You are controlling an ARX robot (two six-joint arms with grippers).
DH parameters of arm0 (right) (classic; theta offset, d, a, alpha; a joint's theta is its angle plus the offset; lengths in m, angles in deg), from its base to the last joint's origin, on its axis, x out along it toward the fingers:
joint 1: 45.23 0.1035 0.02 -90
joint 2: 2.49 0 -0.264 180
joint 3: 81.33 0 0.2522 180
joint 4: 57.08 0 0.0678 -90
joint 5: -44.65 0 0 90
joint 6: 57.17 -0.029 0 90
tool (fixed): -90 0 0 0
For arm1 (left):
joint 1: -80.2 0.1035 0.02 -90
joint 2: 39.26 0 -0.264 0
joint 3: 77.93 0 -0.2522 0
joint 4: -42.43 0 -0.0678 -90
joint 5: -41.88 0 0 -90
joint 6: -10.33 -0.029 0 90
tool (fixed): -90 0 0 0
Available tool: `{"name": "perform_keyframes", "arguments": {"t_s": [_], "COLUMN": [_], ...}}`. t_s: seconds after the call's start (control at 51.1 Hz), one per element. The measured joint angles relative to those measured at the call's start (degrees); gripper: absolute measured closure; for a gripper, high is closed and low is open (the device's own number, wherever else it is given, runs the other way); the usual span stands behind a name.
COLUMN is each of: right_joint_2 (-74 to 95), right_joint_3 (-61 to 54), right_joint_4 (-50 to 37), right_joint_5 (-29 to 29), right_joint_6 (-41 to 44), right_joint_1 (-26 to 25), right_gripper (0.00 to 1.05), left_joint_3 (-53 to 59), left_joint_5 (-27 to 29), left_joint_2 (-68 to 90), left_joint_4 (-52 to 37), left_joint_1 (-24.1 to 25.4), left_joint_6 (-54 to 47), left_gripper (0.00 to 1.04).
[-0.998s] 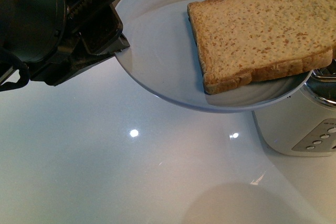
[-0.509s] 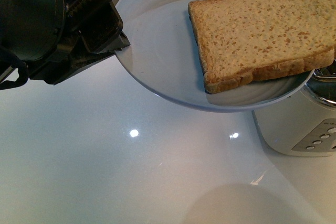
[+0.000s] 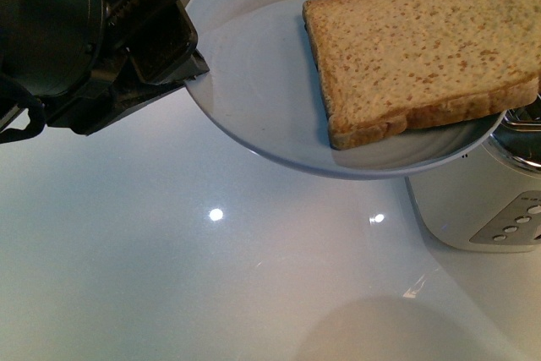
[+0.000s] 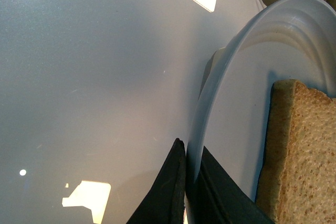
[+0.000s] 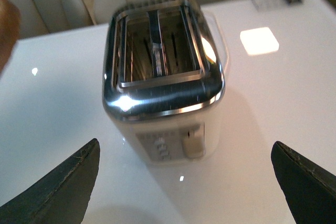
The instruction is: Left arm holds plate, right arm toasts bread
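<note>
Pale blue-grey plate [image 3: 254, 90] fills the upper part of the front view, raised off the white table [image 3: 169, 259]. We record the left gripper [image 3: 188, 63] clamped on its left-hand rim. The bread [image 3: 423, 48] lies flat on the plate's right half, one corner overhanging the rim above the toaster [image 3: 486, 200], which is cut off at the frame edge. No right arm appears here.

Left wrist view: the black jaws pinch the plate rim from both faces, closed firmly on it. The slice sits further in on the plate. Only the jaw tips show.

Right wrist view: the right gripper [image 5: 185, 144] faces the toaster from above, fingers spread wide with nothing between them. Both slots look vacant, though the picture is blurred. A brown smear at the frame edge may be the bread; we cannot confirm.

Assessment: the holding step is in place, and the slice is not yet picked. We judge the next move requires the right arm to reach the plate, close on the slice, turn it upright and line it with a slot.
</note>
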Motion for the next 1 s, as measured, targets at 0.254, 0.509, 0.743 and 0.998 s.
{"name": "perform_keyframes", "arguments": {"t_s": [0.254, 0.509, 0.743, 0.998], "right_joint_2": [3.9, 22.5, 35.5, 44.0], "right_joint_3": [1.6, 8.0, 9.4, 9.6], "right_joint_4": [-1.6, -13.6, -24.7, -32.7], "right_joint_5": [-4.5, -13.5, -15.6, -17.6], "right_joint_6": [-6.3, -26.1, -41.4, -47.8], "right_joint_1": [0.3, 6.8, 14.1, 14.6], "right_gripper": [0.09, 0.09, 0.09, 0.09], "left_joint_3": [0.0, 0.0, 0.0, 0.0], "left_joint_5": [0.0, -0.1, 0.0, 0.0], "left_joint_2": [0.0, 0.0, 0.0, 0.0], "left_joint_4": [0.0, 0.0, 0.0, 0.0], "left_joint_1": [-0.1, -0.1, -0.1, -0.1], "left_joint_6": [0.0, 0.0, 0.0, 0.0], "left_gripper": [1.01, 1.01, 1.01, 1.01]}}
